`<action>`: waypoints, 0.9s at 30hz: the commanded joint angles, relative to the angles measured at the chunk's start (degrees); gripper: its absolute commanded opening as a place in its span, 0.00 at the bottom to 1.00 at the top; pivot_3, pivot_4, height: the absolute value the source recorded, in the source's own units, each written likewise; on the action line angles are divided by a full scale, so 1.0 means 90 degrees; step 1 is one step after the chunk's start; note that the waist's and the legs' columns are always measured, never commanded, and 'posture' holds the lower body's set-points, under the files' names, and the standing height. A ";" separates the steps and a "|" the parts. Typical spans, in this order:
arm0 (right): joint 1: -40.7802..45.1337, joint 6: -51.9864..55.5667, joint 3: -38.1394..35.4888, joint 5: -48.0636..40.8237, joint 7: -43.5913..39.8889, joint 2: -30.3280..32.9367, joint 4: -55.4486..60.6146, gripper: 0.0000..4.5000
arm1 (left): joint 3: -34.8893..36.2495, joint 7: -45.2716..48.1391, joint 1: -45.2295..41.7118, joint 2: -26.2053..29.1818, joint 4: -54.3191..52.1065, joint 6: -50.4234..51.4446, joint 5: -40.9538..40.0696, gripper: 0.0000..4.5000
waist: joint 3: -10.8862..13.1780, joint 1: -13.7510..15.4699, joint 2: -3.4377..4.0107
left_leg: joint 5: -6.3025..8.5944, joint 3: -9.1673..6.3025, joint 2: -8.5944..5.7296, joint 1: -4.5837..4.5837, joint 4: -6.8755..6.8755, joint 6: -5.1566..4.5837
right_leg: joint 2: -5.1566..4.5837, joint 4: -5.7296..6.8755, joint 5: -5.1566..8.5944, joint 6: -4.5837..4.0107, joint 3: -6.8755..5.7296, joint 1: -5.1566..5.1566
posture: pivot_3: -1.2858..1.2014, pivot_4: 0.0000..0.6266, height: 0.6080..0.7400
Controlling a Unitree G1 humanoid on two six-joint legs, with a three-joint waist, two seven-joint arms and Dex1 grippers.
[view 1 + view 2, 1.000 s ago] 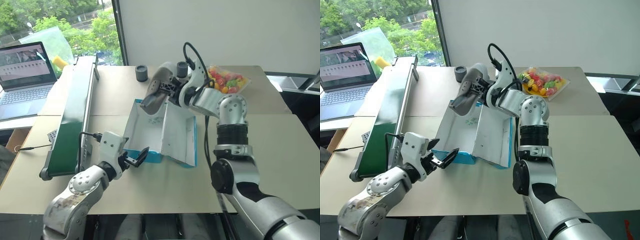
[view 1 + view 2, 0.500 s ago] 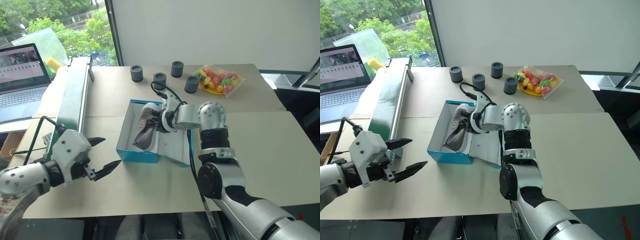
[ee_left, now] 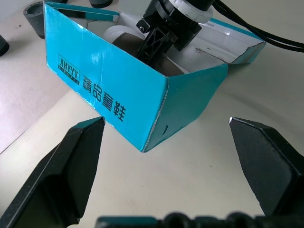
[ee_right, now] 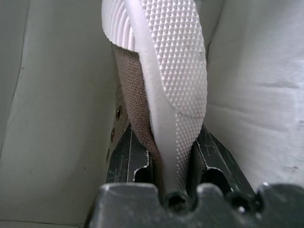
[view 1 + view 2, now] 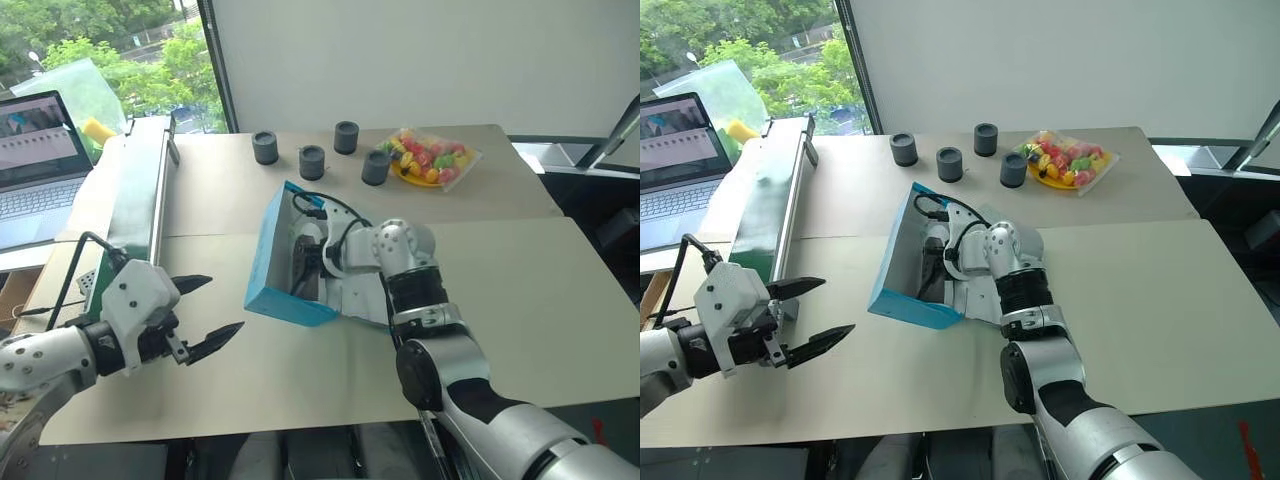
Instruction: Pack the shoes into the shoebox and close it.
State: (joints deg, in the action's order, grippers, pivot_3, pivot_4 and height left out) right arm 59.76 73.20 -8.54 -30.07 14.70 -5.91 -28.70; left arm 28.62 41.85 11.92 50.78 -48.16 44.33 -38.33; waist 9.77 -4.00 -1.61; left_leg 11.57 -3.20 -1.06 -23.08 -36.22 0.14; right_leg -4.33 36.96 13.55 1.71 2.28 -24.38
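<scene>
Left eye view: nearest the tabletop's front edge, toward its left side, the left gripper (image 5: 205, 318) hovers with its two black fingers spread wide and nothing between them, pointing across the bare tabletop (image 5: 520, 290) toward the shoebox (image 5: 270, 268). The left wrist view shows the same spread fingers (image 3: 66, 175) framing the box's turquoise side panel, which carries dark printed lettering, with a gap of bare table between fingertips and box. The shoebox sits around the middle of the tabletop, tilted up on one side so that its turquoise long wall faces the left gripper, and its white lid (image 5: 358, 292) lies open on the table on the right. The right gripper (image 5: 303, 265) reaches down into the box. In the right wrist view its fingers (image 4: 124, 159) are closed narrowly on a shoe (image 4: 156, 71), gripping the grey-taupe upper and white sole edgewise, with the textured white sole turned toward the camera and the box's white inner walls on both sides. Farther back, a long green rail (image 5: 140, 215) runs along the left edge of the tabletop, beside a laptop (image 5: 35, 165). Along the far edge stand four dark cups (image 5: 312, 160) and a clear bag of coloured sweets (image 5: 428, 160) toward the far right corner.
</scene>
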 commanded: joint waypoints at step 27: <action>0.0839 -0.1752 0.1082 0.0824 -0.2279 0.0322 0.1533 0.69 | -0.0097 -0.0355 -0.0257 -0.0009 -0.0174 -0.0019 -0.0082 1.00 | 0.0000 0.0002 0.0000 | 0.0000 0.0000 -0.0002 0.0002 0.0002 0.0001 | 0.0001 0.0001 -0.0001 -0.0001 0.0001 -0.0002 | 0.52 0.24 1.00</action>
State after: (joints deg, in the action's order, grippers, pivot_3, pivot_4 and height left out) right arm 67.09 63.61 -1.60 -23.48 -0.15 -4.56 -20.26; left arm 26.41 39.26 9.32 50.77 -48.15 44.38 -38.62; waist 9.78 -3.98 -1.61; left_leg 11.57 -3.20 -1.07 -23.06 -36.20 0.15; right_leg -4.32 36.97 13.55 1.71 2.28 -24.40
